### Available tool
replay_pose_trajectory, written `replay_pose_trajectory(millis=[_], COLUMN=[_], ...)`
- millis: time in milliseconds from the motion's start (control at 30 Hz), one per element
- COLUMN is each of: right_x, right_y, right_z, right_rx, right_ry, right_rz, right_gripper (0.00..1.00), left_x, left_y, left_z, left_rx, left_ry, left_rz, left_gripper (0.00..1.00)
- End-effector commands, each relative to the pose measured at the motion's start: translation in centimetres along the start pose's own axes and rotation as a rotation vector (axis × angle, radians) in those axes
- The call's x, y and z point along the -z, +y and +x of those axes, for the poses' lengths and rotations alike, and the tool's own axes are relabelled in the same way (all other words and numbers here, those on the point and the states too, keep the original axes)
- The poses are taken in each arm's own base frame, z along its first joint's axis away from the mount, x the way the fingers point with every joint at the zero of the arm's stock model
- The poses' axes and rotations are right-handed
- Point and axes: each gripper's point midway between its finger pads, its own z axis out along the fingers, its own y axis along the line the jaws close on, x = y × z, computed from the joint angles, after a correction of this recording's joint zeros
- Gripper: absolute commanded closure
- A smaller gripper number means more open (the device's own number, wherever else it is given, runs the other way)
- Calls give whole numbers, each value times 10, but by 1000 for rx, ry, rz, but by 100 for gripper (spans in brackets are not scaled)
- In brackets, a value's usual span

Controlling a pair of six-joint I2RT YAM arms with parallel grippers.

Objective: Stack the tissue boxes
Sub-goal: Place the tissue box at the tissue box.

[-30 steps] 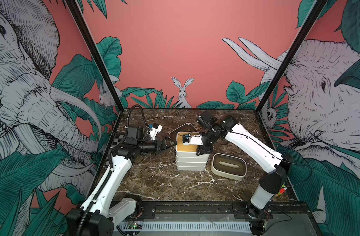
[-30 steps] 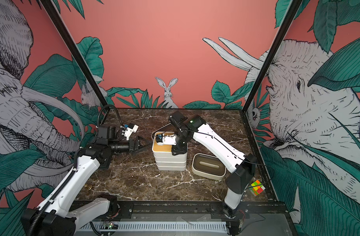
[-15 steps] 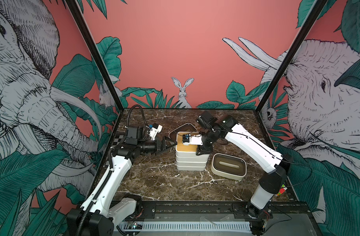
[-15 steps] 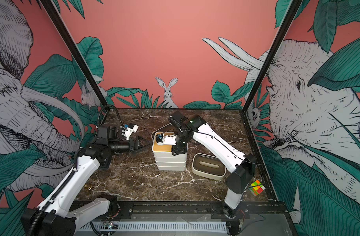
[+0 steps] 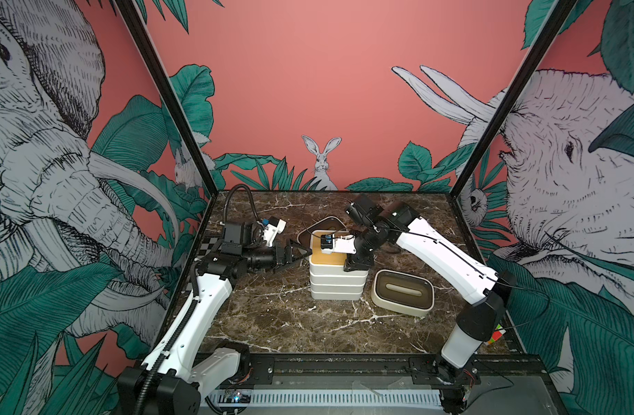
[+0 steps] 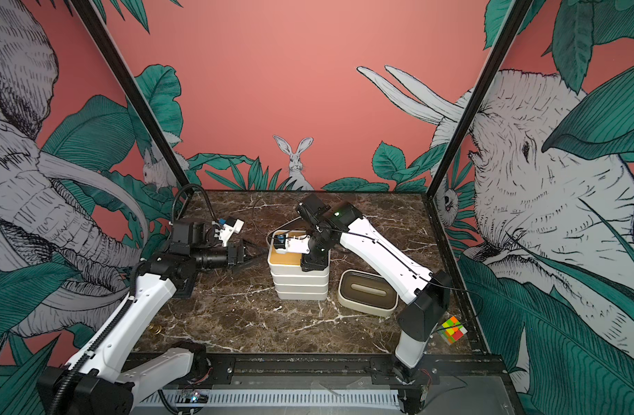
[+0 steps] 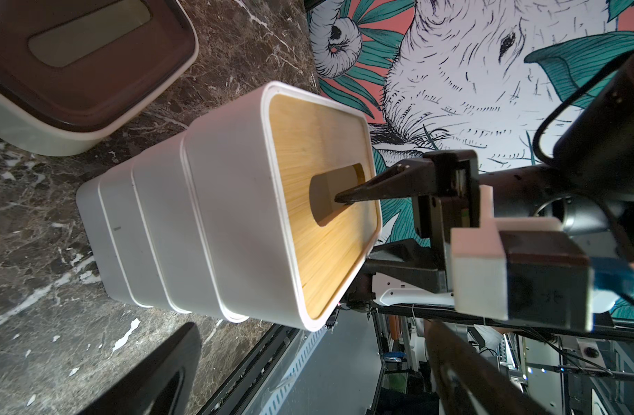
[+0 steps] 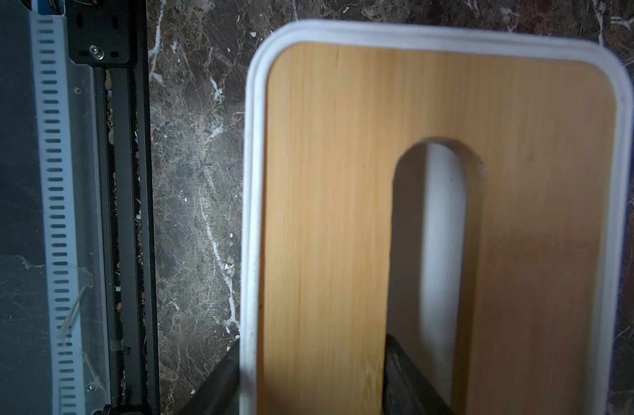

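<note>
Tissue boxes (image 5: 337,284) stacked; right end effector (image 5: 357,266) straddles top box's (image 5: 328,257) wall, grip uncertain; left end effector (image 5: 297,253) splayed

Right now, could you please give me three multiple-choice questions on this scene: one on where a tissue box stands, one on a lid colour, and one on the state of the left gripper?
1. Where is the dark-brown-lidded box near the right arm, relative to the stack?
A) on top of it
B) on the table beside it, apart from it
C) under it

2. What colour is the lid of the stack's top box?
A) grey
B) dark brown
C) bamboo tan

3. How is the left gripper?
A) open, holding nothing
B) shut on a box
C) out of view

Answers:
1 B: both top views show it alone on the marble, with a strip of marble between it and the stack.
2 C: both wrist views show tan wood grain around the slot.
3 A: its jaws stand wide apart beside the stack, with nothing between them.
</note>
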Motion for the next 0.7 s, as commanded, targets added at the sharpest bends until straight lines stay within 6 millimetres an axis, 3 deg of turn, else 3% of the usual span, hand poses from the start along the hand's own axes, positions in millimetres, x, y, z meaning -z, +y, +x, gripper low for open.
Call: replay_pose_trajectory(millis=[0,233,433,467,667], right_x=[7,21,35,48,60], right_y=[-3,1,1,3,-11], right_z=[-7,-6,-11,-13,-9], right_rx=[11,32,20,24,-111], right_ry=[-27,-45,-92,-119,-156], right_rz=[36,67,110,137,193], right_gripper=[44,42,33,33,33], left_x=[3,2,-4,-2,-2], left_y=[2,3,9,11,10], left_z=[6,4,-6,-9,-46], left_rx=[9,6,-19,-45,-152], left_ry=[1,-3,-33,-52,-185], left_rz=[-4,-6,-13,-34,-65], left_gripper=[0,0,0,0,1])
